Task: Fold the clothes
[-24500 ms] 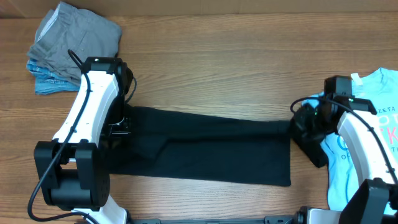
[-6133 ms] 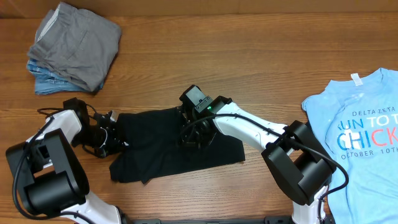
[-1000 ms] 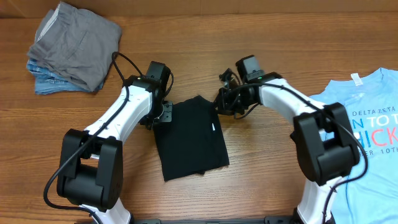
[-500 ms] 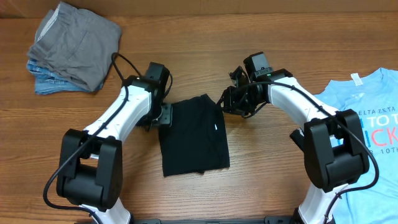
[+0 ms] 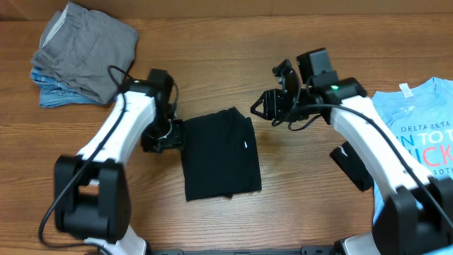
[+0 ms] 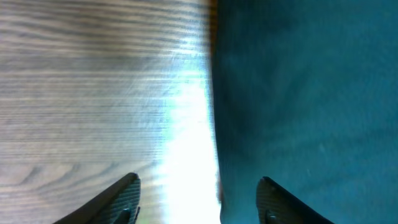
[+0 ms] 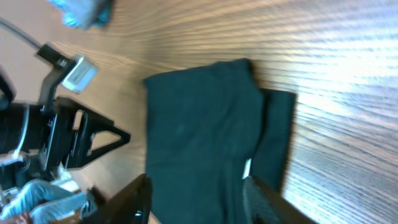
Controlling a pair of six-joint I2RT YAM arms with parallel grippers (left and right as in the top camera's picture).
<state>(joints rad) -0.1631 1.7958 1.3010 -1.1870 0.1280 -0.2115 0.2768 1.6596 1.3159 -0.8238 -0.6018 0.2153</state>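
Note:
The black T-shirt point(image 5: 219, 152) lies folded into a small upright rectangle at the table's middle, its white neck tag point(image 5: 243, 146) showing near the right edge. My left gripper point(image 5: 164, 134) sits low at the shirt's upper left edge. It is open, and in the left wrist view the cloth edge point(image 6: 217, 124) runs between its fingers point(image 6: 127, 196) with nothing pinched. My right gripper point(image 5: 263, 110) hangs open off the shirt's upper right corner, clear of the cloth. In the right wrist view the shirt point(image 7: 211, 137) and tag point(image 7: 247, 168) lie beyond its empty jaws.
A grey garment point(image 5: 88, 42) lies folded on a blue piece point(image 5: 51, 93) at the far left corner. A light-blue printed tee point(image 5: 417, 142) lies spread at the right edge, partly under my right arm. Bare wood surrounds the black shirt.
My right gripper has opened and drawn back up and to the right, off the shirt's corner. The left gripper has opened wider and slid left to the shirt's edge. The shirt stays folded.

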